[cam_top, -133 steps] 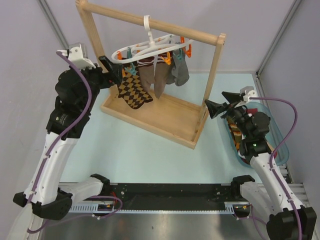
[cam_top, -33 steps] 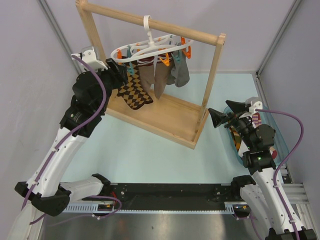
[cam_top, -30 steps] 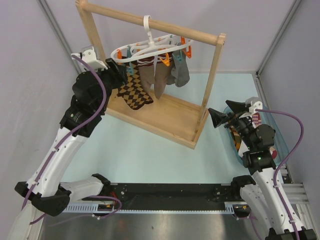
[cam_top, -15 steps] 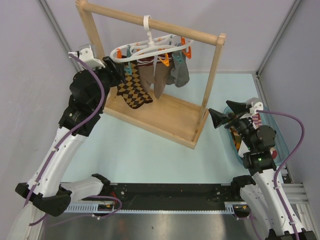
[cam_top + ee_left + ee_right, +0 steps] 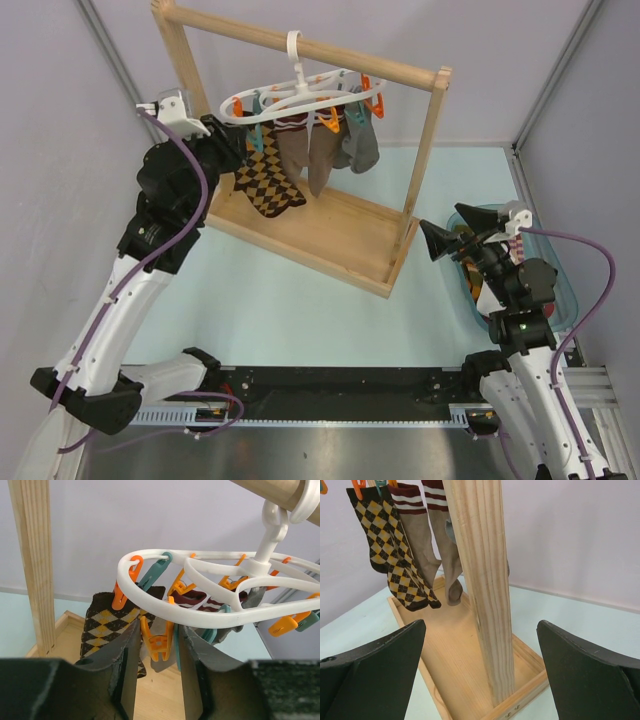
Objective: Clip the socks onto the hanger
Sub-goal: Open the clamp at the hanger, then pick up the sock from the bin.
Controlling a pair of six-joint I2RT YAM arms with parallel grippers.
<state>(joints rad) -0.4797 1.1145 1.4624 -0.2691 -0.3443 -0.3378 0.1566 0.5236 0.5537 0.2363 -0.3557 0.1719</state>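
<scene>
Pale worktop (image 5: 300, 310) carries the rack (image 5: 330, 230); on it the hanger (image 5: 290, 98) holds several socks (image 5: 265, 190). My left jaws are closing astride an orange clip (image 5: 159, 642); right jaws gape empty. Next, I judge: pinch that clip open.

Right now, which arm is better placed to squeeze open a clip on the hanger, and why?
Left. The left fingers straddle an orange clip on the hanger. The right fingers are open, empty, and face the rack post, well short of the clips.
</scene>
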